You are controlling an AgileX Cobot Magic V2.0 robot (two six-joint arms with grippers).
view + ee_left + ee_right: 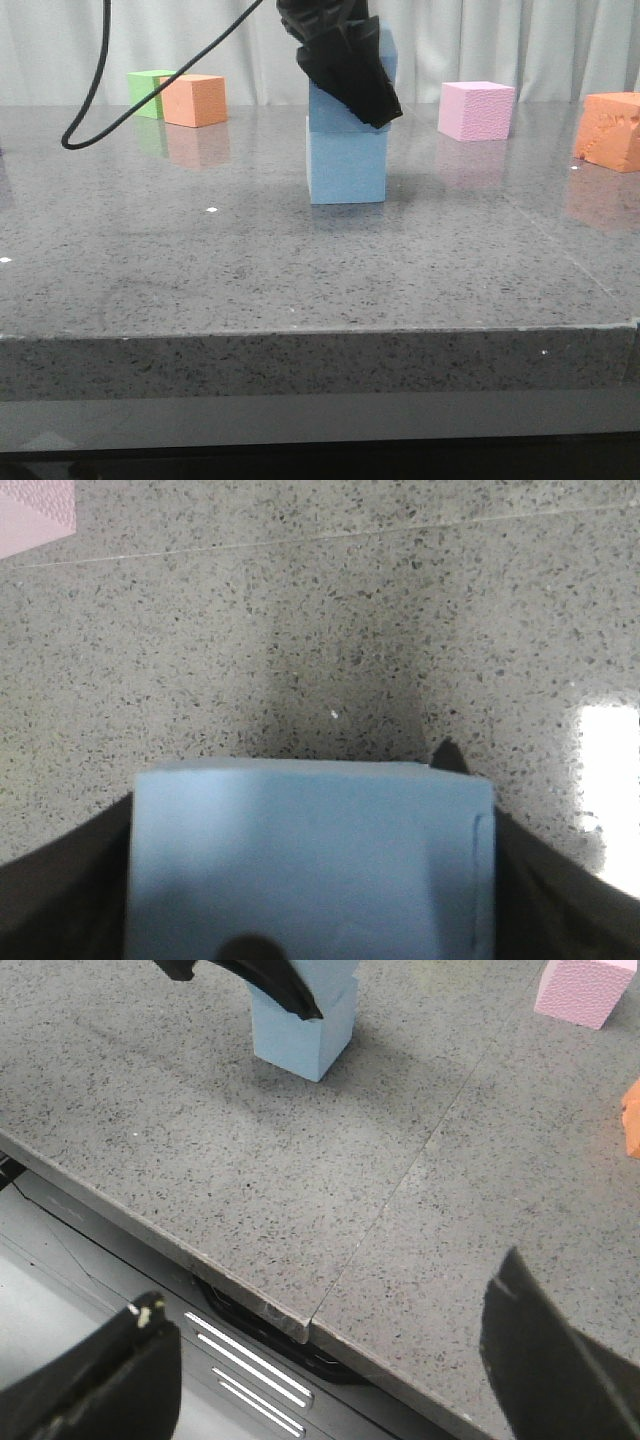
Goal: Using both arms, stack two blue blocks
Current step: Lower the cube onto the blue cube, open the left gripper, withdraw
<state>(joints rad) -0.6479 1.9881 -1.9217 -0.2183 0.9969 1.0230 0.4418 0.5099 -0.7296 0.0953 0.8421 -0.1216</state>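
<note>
Two pale blue blocks stand stacked at the table's middle. The lower blue block rests on the table. The upper blue block sits on top of it, mostly covered by my left gripper, which is shut on it from above. In the left wrist view the upper block fills the space between the dark fingers. My right gripper is open and empty over the table's front edge, well short of the stack. It does not show in the front view.
A green cube and an orange cube stand at the back left. A pink cube stands at the back right, and an orange block at the far right. A black cable hangs at the left.
</note>
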